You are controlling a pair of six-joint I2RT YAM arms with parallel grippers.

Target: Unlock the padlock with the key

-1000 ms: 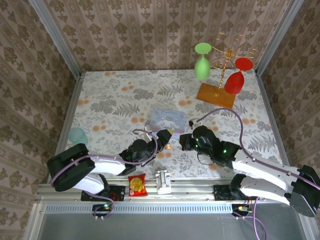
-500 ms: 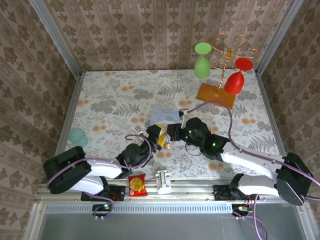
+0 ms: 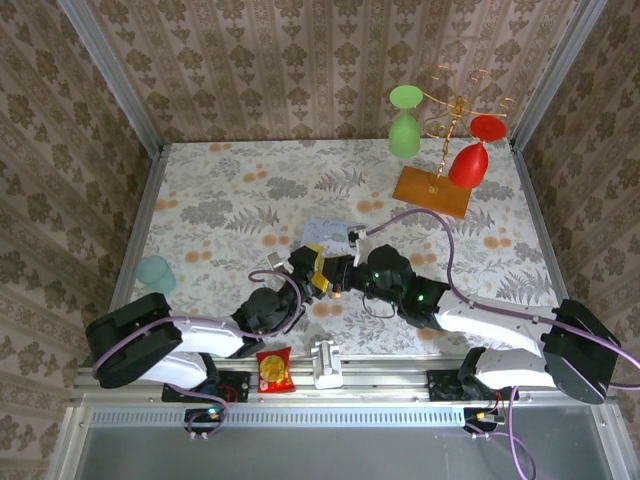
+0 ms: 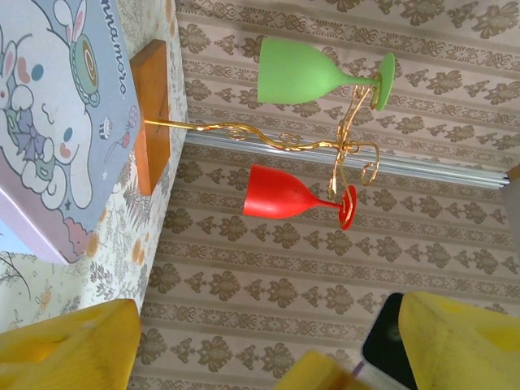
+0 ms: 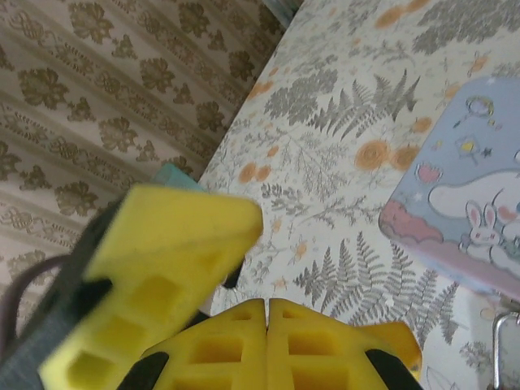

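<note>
Now swung in from the right to meet the left gripper [image 3: 317, 266] beside the cartoon tin [image 3: 335, 228], right gripper [image 3: 336, 278] pinched shut, no key discernible between its pads. Spread wide and empty on the left. Probably lining up for a handover, with the padlock [image 3: 337, 293] lying on the worktop [image 3: 220, 200] just below both.

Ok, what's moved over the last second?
The right gripper swung left across the table to meet the left gripper, which edged left with its jaws wide apart. The right jaws stayed shut. The pale blue tin, glass rack and snack packet have not moved.
</note>
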